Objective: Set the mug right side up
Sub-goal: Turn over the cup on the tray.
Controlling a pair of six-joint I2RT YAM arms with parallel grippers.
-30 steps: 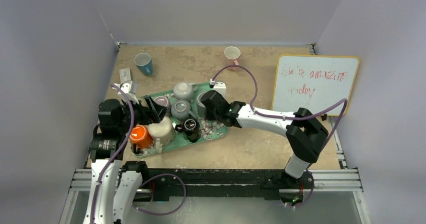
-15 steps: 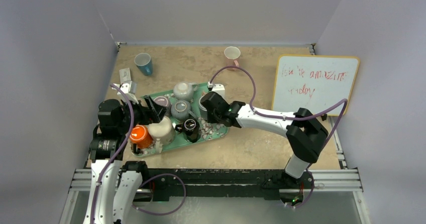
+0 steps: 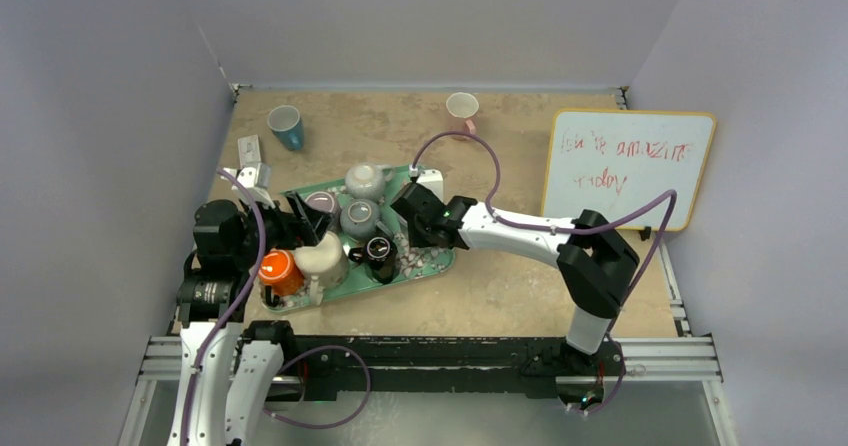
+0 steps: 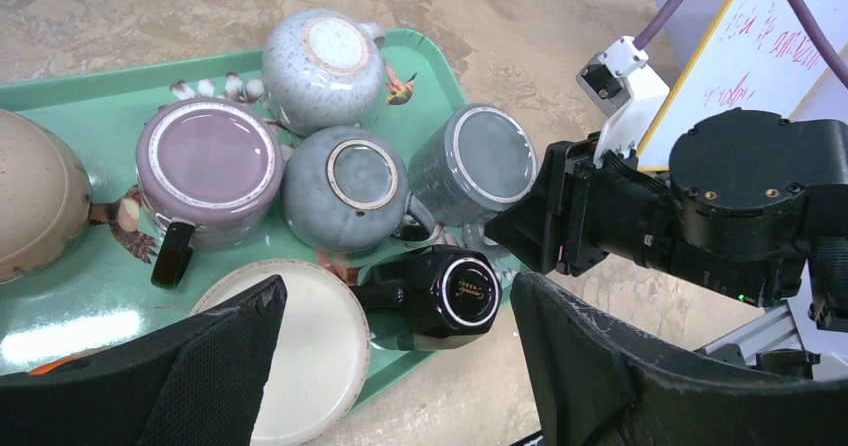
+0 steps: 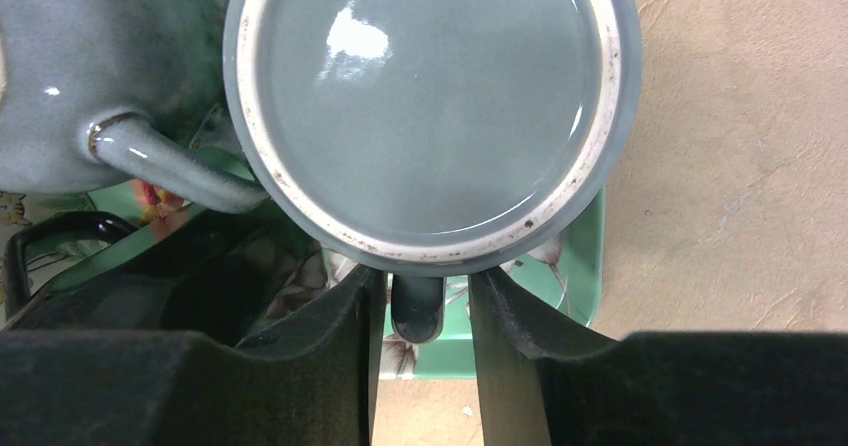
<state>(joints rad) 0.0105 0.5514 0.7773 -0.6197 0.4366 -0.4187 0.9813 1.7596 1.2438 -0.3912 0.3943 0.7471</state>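
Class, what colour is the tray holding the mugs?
The tray is green, seen best in the left wrist view.

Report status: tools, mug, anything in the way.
Left tool open, hovering above tray. Right tool open, straddling handle of grey mug. Grey mug upside down at tray corner. Neighbouring mug close beside it.

Grey-blue mug (image 5: 430, 106), green flowered tray (image 4: 90, 116), orange cup (image 3: 280, 271), black mug (image 4: 440, 296), mauve mug (image 4: 207, 161)
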